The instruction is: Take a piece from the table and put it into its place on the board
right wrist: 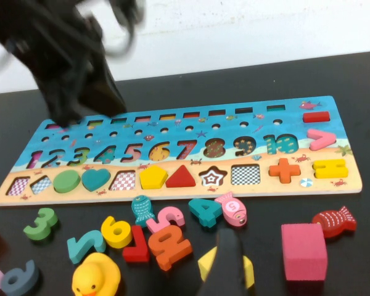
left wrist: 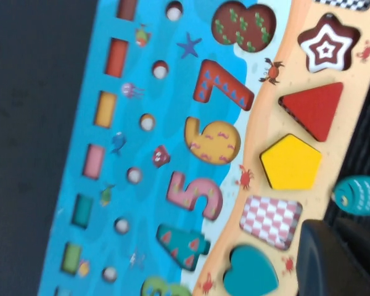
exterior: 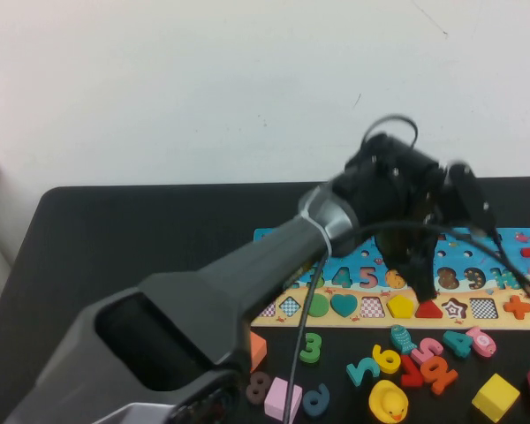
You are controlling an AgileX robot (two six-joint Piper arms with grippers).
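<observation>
While the left tool (exterior: 424,296) is hovering over the board (right wrist: 172,161) near the seated red triangle (exterior: 428,309), its opening unclear, the loose number pieces (right wrist: 163,237) are lying on the desk (exterior: 115,238); descending here is risking dislodging the triangle. The right tool (right wrist: 228,259), opening likewise unclear, is hanging in front of those pieces.

One long wooden number-and-shape puzzle board (right wrist: 342,185) lies on the black desk (exterior: 115,238). Beside it are nine loose coloured wooden numerals (right wrist: 40,224), three painted wooden fish (right wrist: 143,208), one yellow rubber duck (right wrist: 95,274), two pink blocks (right wrist: 304,250) and one yellow cube (exterior: 495,396). There are two black claws: the left claw (exterior: 422,290) over the board, the right claw (right wrist: 228,259) in front of the loose pieces.
</observation>
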